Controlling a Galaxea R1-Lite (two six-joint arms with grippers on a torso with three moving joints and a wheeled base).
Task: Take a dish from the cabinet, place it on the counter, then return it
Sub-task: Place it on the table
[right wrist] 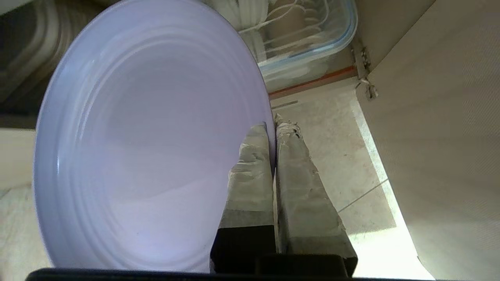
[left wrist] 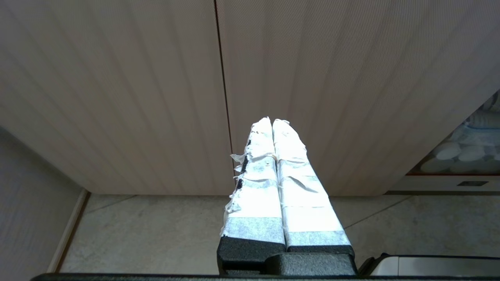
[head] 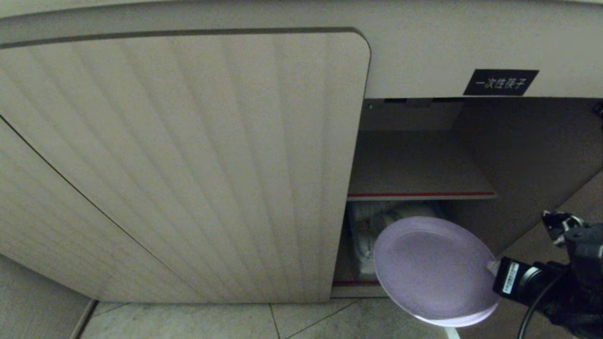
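- One dish was held by the right pincer, whose taped fingers were pinched narrowly on its rim, one on the inner face and one behind it.
- The dish was carried tilted, just ahead of the pincer and in front of the lower opening of the cabinet, low above the tiled floor.
- Beyond the pincer, a clear container of white items sat on the cabinet's bottom level; the inner shelf lay above it.
- The open door stood close beside the pincer, on the side away from the dish.
- Whether the dish was being drawn out or taken back could not be told from this moment alone.
- In either case, the narrow grip was judged best left unchanged, since only a small edge of the rim was caught and a slip looked possible.
- A slow, steady path was advised, with the far rim kept off the shelf edge and the door.
- The dish would be better levelled before being laid on the worktop, which was not in view.
- The left pincer was closed on nothing and idle, facing the ribbed doors.
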